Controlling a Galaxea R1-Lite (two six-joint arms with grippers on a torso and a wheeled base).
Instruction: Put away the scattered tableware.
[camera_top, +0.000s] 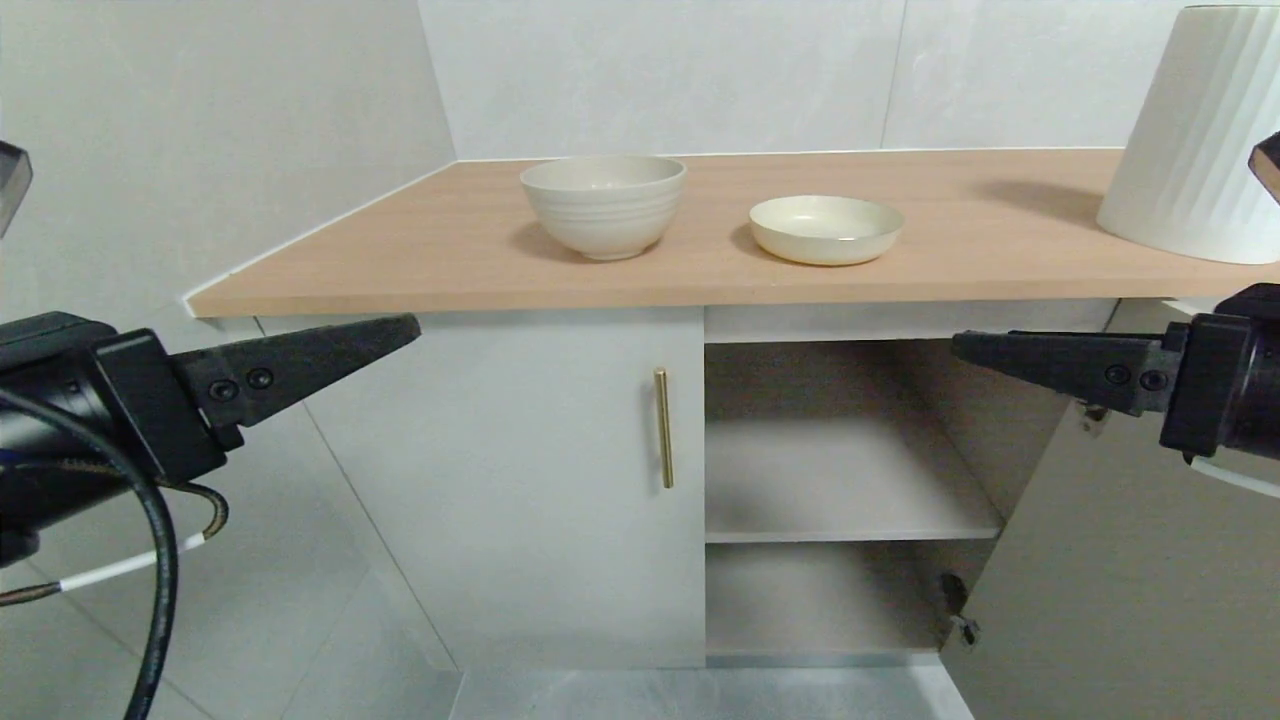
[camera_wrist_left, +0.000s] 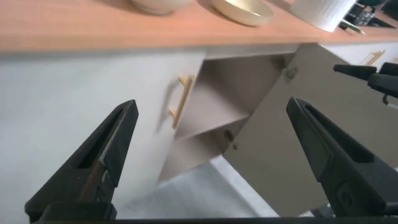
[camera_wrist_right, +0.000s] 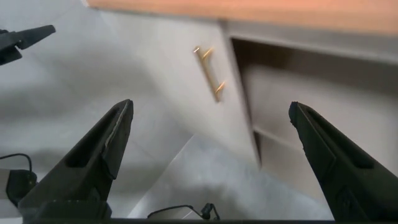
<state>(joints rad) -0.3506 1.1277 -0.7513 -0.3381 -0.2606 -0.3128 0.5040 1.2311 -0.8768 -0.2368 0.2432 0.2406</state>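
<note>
Cream bowl (camera_top: 603, 205) and shallow dish (camera_top: 826, 229) stand apart on the wooden surface (camera_top: 400, 255), upper centre of frame, above an open cabinet (camera_top: 850, 480); left end effector (camera_wrist_left: 211, 107) and right end effector (camera_wrist_right: 211, 106) hang empty, jaws spread wide.

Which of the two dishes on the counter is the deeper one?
The bowl on the left: tall, ribbed sides. The plate to its right is low and shallow.
</note>
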